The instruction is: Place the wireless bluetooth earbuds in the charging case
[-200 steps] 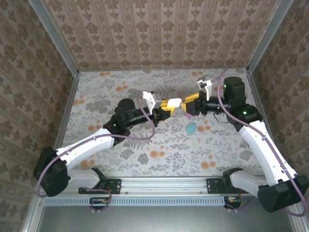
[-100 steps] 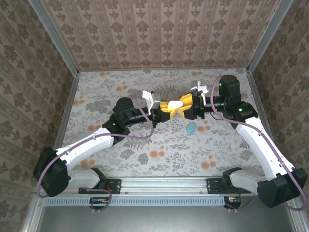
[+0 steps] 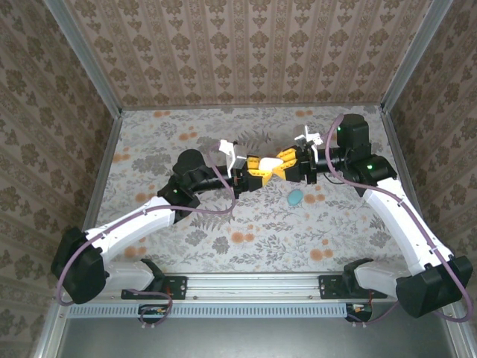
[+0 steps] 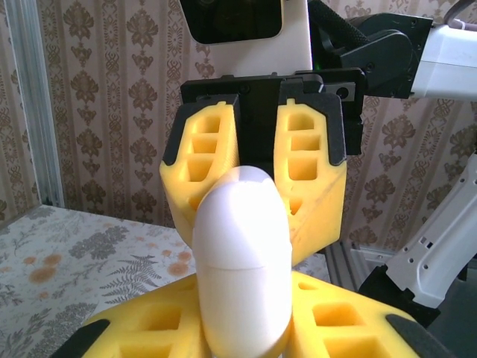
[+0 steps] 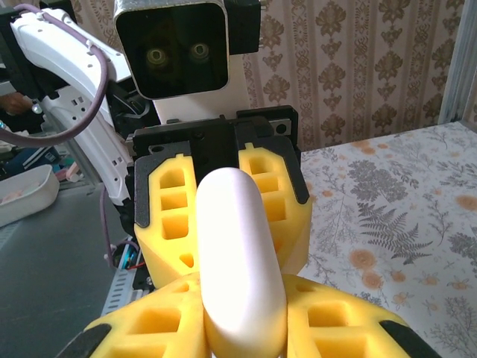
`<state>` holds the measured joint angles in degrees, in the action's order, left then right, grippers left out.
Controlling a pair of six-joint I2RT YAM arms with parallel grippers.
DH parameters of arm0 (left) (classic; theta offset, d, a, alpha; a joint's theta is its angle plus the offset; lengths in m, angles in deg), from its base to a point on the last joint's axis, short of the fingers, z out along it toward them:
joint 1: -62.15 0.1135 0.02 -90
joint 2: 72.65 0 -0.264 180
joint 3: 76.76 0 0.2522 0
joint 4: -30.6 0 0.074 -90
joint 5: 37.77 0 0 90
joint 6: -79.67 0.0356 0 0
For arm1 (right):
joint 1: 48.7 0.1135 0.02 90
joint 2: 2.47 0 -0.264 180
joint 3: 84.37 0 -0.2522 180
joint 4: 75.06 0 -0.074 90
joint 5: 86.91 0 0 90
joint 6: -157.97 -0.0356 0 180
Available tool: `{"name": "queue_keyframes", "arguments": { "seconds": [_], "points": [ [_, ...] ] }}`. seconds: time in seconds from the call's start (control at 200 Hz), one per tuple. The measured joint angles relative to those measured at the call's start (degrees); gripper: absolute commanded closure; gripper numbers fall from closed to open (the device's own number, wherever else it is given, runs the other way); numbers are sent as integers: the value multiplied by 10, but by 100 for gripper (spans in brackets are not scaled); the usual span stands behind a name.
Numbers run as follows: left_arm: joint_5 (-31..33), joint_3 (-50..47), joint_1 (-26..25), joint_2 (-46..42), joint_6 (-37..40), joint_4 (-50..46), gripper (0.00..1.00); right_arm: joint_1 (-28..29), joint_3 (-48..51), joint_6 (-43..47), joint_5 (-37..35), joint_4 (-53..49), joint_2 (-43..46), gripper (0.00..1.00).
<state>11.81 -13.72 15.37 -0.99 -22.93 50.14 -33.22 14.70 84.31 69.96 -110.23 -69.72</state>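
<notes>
A white pill-shaped charging case (image 3: 272,167) is held in mid-air over the middle of the table, lid closed. My left gripper (image 3: 261,171) is shut on its left end, and its yellow fingers (image 4: 149,328) press both sides of the case (image 4: 242,253). My right gripper (image 3: 285,165) faces it from the right and is shut on the other end of the case (image 5: 238,261). The yellow fingers (image 5: 335,328) flank it there. The two grippers' fingertips almost meet. The earbuds are out of view.
A teal egg-shaped case (image 3: 296,197) lies on the floral tablecloth just below and to the right of the grippers. Patterned walls enclose the table on three sides. A white tray (image 5: 22,195) sits beyond the table edge.
My right gripper has moved left to meet the left one and has shut on the free end of the white case. The left arm has barely moved.
</notes>
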Motion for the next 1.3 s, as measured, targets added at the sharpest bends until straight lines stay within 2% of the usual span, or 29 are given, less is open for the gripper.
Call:
{"name": "queue_keyframes", "arguments": {
  "seconds": [0.135, 0.205, 0.265, 0.43, 0.65, 0.785, 1.065, 1.3],
  "points": [
    [23, 0, 0, -2, 4, -4, 59, 0, 0, -7, -4, 1, 0, 81],
    [36, -2, 0, -5, 7, -7, 51, 1, 0, -17, -8, 2, 0, 81],
    [52, -4, 0, -11, 10, -11, 49, 1, 0, -28, -11, 3, 0, 80],
    [114, -31, 7, -47, 33, -27, 38, 2, 11, -84, -59, 11, 0, 80],
    [219, -85, 16, -121, 65, -46, 36, 0, 70, -212, -154, 21, -29, 76],
    [262, -92, 22, -146, 88, -60, 36, -1, 121, -284, -200, 30, -78, 78],
    [274, -92, 23, -150, 106, -82, 35, -1, 141, -348, -224, 50, -250, 78],
    [275, -92, 23, -151, 108, -87, 35, -1, 75, -355, -224, 45, -383, 76]
  ]
}}
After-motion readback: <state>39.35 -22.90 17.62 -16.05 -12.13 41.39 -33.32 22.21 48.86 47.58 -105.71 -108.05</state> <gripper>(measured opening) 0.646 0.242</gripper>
